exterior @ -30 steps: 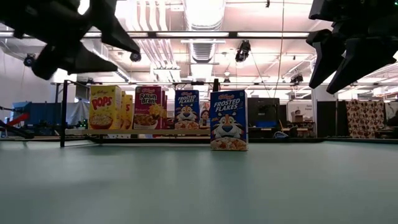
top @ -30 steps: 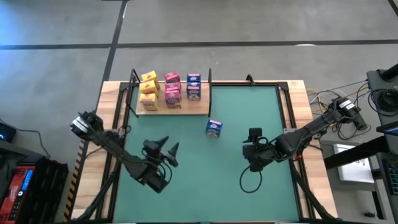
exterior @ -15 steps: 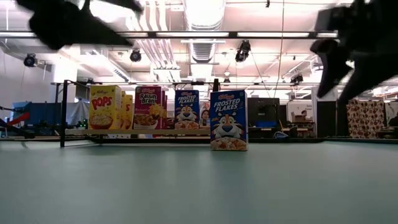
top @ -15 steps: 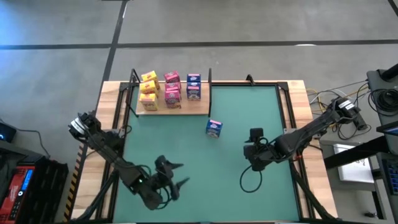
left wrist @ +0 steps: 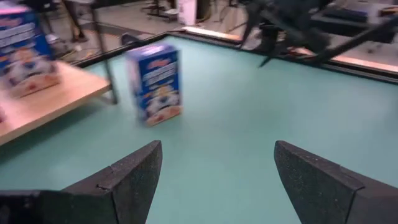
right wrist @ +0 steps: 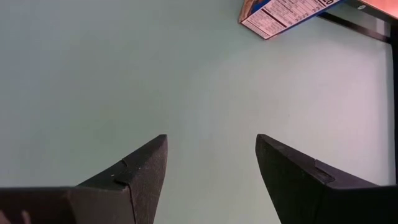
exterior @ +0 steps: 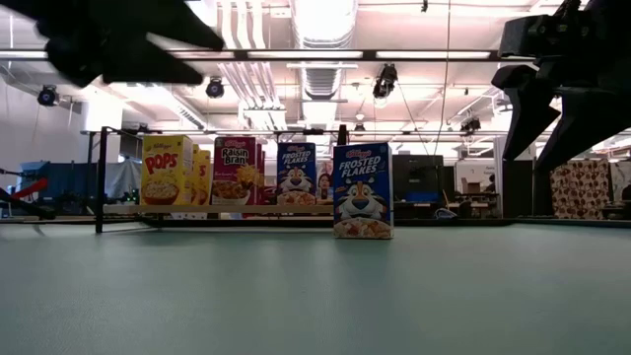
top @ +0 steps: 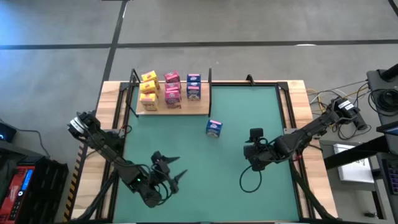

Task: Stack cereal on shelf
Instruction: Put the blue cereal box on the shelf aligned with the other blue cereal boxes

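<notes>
Table [top: 286, 124]: green mat on a wooden top, seen from above.

Shelf [top: 198, 111]: pale wooden board with thin black uprights, at about 11 o'clock on the table, along the far edge. In the low view it shows as a low board [exterior: 197, 209] behind the mat.

Cereal on the shelf: yellow boxes [top: 148, 91] at its 9 o'clock end, pink boxes [top: 172, 89] in the middle, two blue boxes [top: 193, 86] at its 3 o'clock end. All stand upright, close beside one another. The low view shows a yellow front [exterior: 166, 171], a pink front [exterior: 235, 171] and a blue front [exterior: 296, 173].

Loose blue box [top: 214, 128]: upright on the mat, just off the shelf's 5 o'clock corner, apart from it. Also seen at [exterior: 362, 191], [left wrist: 153, 83] and, in part, [right wrist: 283, 13].

Left gripper [top: 171, 169]: at about 7 o'clock on the table, above the mat, fingers spread, nothing between them [left wrist: 214, 177].

Right gripper [top: 254, 147]: at about 4 o'clock, well apart from the loose blue box, fingers parted over bare mat, empty [right wrist: 211, 165].
</notes>
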`<state>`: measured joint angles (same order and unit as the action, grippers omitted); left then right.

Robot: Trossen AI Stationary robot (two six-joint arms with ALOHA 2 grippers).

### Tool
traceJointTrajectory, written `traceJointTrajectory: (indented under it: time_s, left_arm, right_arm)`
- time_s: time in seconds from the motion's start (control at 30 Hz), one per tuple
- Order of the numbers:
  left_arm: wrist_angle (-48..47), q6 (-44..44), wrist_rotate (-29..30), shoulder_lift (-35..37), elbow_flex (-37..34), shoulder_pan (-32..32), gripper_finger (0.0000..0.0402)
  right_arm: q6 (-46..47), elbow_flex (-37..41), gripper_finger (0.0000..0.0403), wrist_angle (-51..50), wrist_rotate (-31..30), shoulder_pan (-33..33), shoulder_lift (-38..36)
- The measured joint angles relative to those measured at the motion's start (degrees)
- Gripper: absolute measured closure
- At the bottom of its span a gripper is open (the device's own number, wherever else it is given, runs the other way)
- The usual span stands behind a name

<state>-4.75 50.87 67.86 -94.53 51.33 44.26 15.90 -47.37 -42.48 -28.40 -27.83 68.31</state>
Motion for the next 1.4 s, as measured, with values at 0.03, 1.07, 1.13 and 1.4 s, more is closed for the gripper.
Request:
traceJointTrajectory:
  time_s: [0.03, 1.07, 1.13, 1.4]
  left_arm:
    - [-2.34, 2.89, 0.43, 0.74, -0.79, 0.12, 0.0109]
    - [20.49, -9.52, 4.85, 2.48, -8.39, -0.82, 0.0109]
    - [20.18, -13.41, 2.92, 3.41, -8.46, -2.1, 0.0109]
    - [20.26, -29.51, -4.39, 7.39, -8.39, -8.85, 0.0109]
  right_arm:
    - [0.0, 0.0, 0.017, 0.0, 0.0, 0.0, 0.0]
    - [0.0, 0.0, 0.017, 0.0, 0.0, 0.0, 0.0]
    - [0.0, 0.0, 0.017, 0.0, 0.0, 0.0, 0.0]
    - [0.0, 0.0, 0.017, 0.0, 0.0, 0.0, 0.0]
